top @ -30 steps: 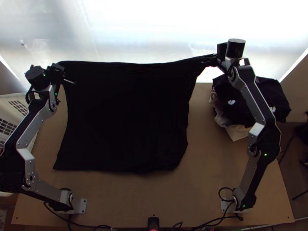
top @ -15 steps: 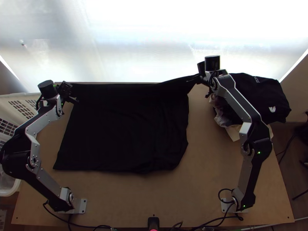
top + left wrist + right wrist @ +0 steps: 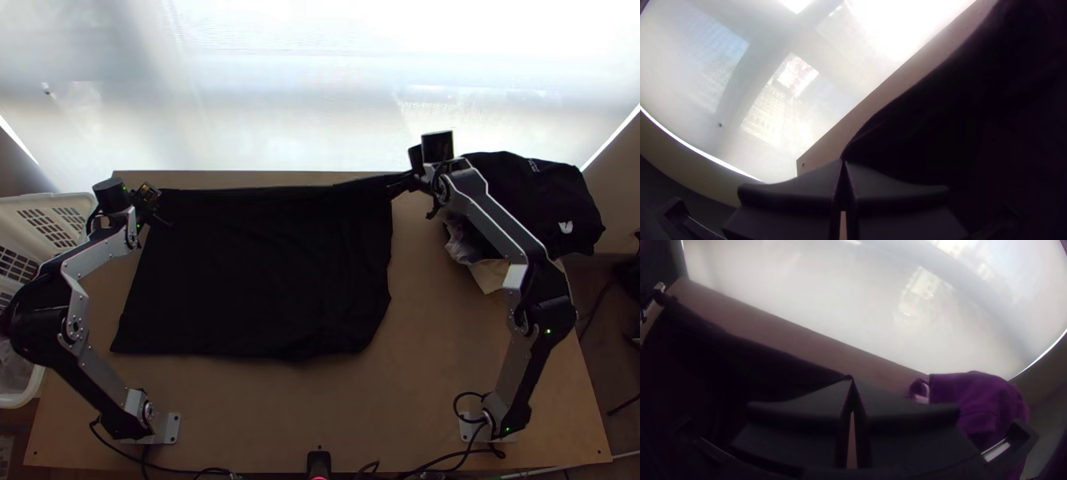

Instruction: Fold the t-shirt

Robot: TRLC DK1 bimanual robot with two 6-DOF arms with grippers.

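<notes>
Black shirt [image 3: 264,280] strung between its far corners

From where I stand, the shirt lies spread on the counter [image 3: 436,320], its long axis running left to right, a narrow band along the far edge pulled nearly straight. The left pincer [image 3: 843,161] is closed on cloth at the far left; the right pincer [image 3: 851,378] is closed too, pinching the far right corner just out past the body of the shirt. Each arm is nearer its own corner, so neither needs to cross over

What matters is that nearly all the cloth lies on the near side of both grips. I'd judge the fold is starting: the far edge should come nearer, both ends level. If the right end lags, the fold will skew, and the pile [image 3: 560,196] sits close by that arm
</notes>
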